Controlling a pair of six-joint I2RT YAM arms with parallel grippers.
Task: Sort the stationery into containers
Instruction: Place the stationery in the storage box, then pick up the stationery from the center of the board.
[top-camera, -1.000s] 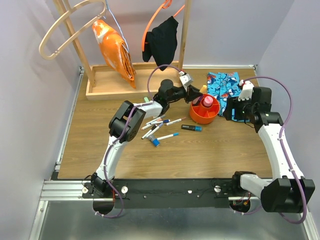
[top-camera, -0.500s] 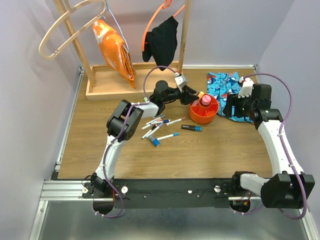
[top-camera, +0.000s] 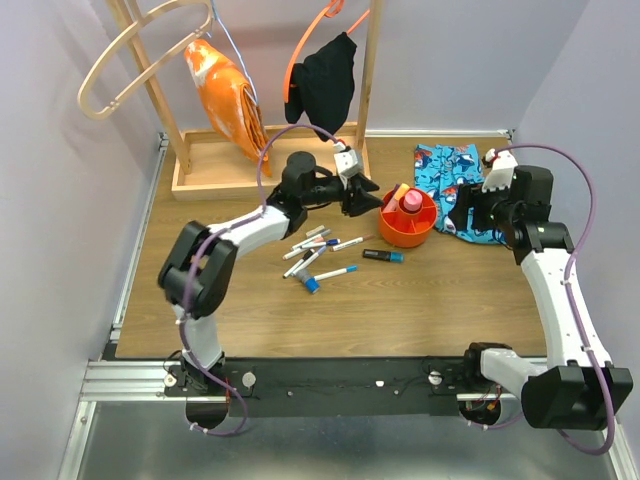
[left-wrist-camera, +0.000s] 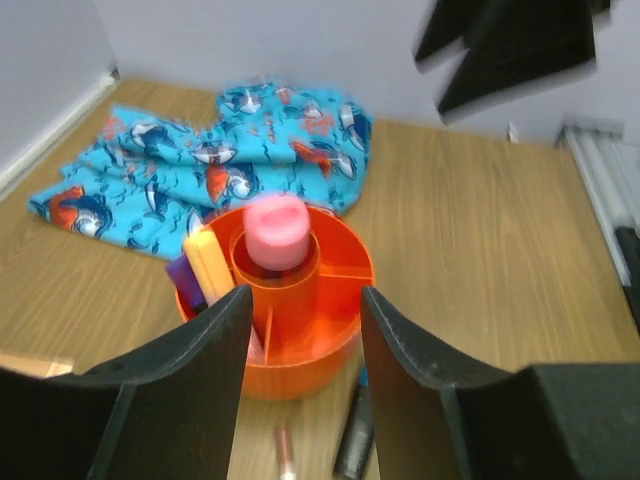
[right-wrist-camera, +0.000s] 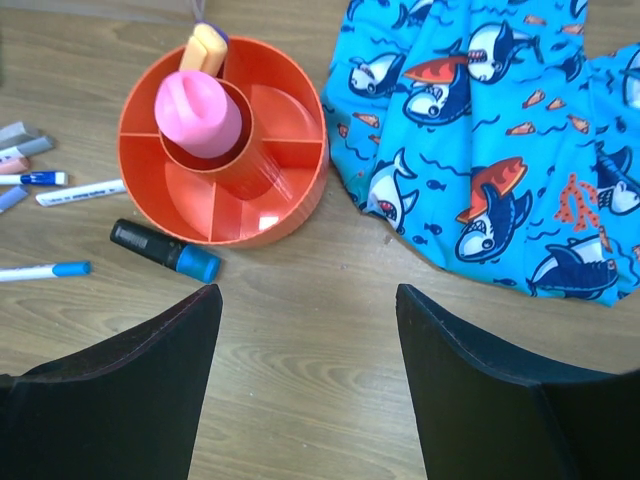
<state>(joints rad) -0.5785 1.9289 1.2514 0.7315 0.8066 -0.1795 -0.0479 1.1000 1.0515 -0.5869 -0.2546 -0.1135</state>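
From its base at the near edge the left arm (top-camera: 200, 300) rises to an elbow thrown out to the left. Its forearm then reaches far and rightward over the tabletop (top-camera: 430, 300). The left fingers (top-camera: 360, 203) point at the orange tub (top-camera: 398, 238) from just beside its left wall. They stand apart with nothing between them, and the wrist view frames the tub (left-wrist-camera: 300, 355) in their gap. The right arm (top-camera: 560, 290) climbs the right side and bends inward. Its right fingers (top-camera: 463, 222) are spread wide and empty above the near-left part of the shark-print cloth (top-camera: 445, 170). A second ago the left elbow sat closer in, and the fingers were narrower, at the tub's far rim with the yellow highlighter (top-camera: 399, 192) at their tips. They have since widened and drawn back leftward, and the highlighter now stands free in the tub. The right arm has barely shifted. Between the arms lie the loose pens (top-camera: 312, 245), unmoved, with a thick grey blue-capped marker (top-camera: 335, 271) nearest. One white pen (right-wrist-camera: 80, 192) carries dark print too small to read. A black marker with a blue cap (right-wrist-camera: 165, 250) lies just beside the tub's near wall. Inside the tub, a pink tube (right-wrist-camera: 195, 108) stands upright in the centre cup. The highlighter sits in a far-left outer compartment, next to a purple item (left-wrist-camera: 183, 275). Beyond, a wooden rack (top-camera: 260, 172) carries an orange garment (top-camera: 230, 95) and a black garment (top-camera: 325, 80).
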